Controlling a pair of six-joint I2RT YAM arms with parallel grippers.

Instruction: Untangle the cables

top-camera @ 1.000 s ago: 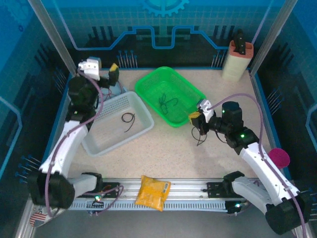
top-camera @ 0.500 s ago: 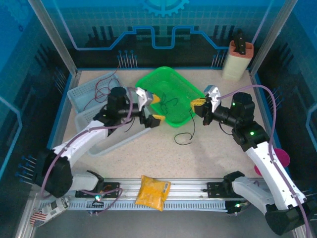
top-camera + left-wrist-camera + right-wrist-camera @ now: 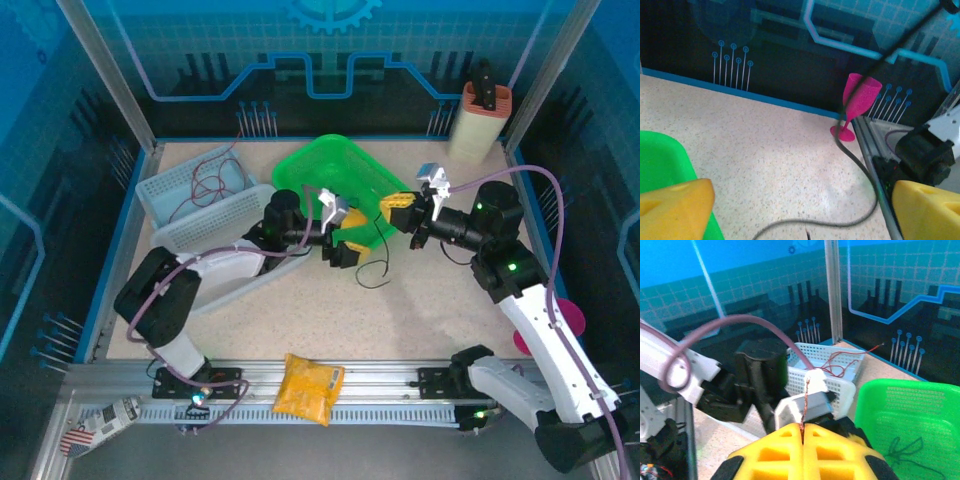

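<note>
From above: a red cable (image 3: pixel 207 180) sits sorted in the far basket (image 3: pixel 150 190), and a dark cable (image 3: pixel 375 278) trails onto the table (image 3: pixel 430 310). Left wrist: my left gripper (image 3: pixel 802 200) is spread over it. Right wrist: my right gripper (image 3: pixel 802 432) pinches a thin brown wire (image 3: pixel 804 402), likely that same one; I judge the tangle (image 3: pixel 902 450) in the green basket (image 3: pixel 890 400) is left to do.

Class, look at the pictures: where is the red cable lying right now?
In the top view, the red cable lies inside the pale basket at the table's far left corner, left of the green basket.
</note>
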